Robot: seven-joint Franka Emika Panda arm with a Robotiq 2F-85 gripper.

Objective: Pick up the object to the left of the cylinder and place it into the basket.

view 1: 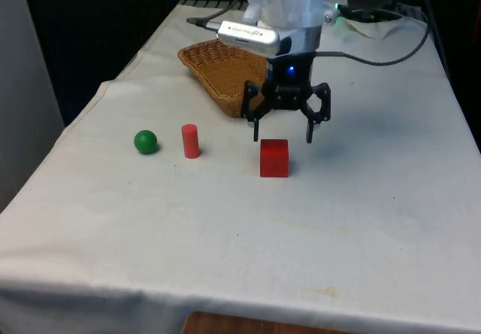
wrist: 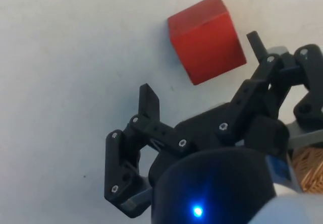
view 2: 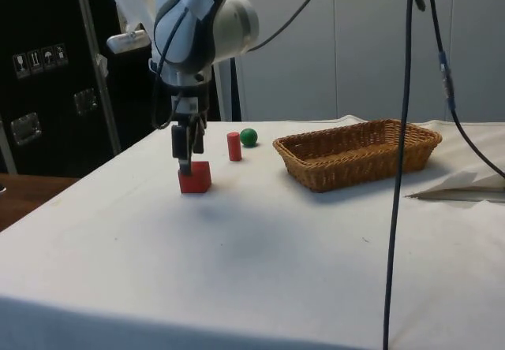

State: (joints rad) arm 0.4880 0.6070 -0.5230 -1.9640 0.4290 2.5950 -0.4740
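Front view: gripper hovering just behind red cube, fingers spread, holding nothing. Green ball sitting just beside red cylinder, on front view's left of it. Wicker basket behind cylinder, nothing inside.
Side view: gripper hanging low over cube; basket interior showing no contents.
Wrist view: open fingers flanking bare cloth, cube lying just beyond fingertips.

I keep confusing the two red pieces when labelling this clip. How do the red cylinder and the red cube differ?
The red cylinder is a slim round post standing upright; the red cube is a squat block with flat faces, and wider. The cylinder stands beside the green ball, away from the gripper; the cube sits just below the open gripper. Both are red and rest on the white cloth.
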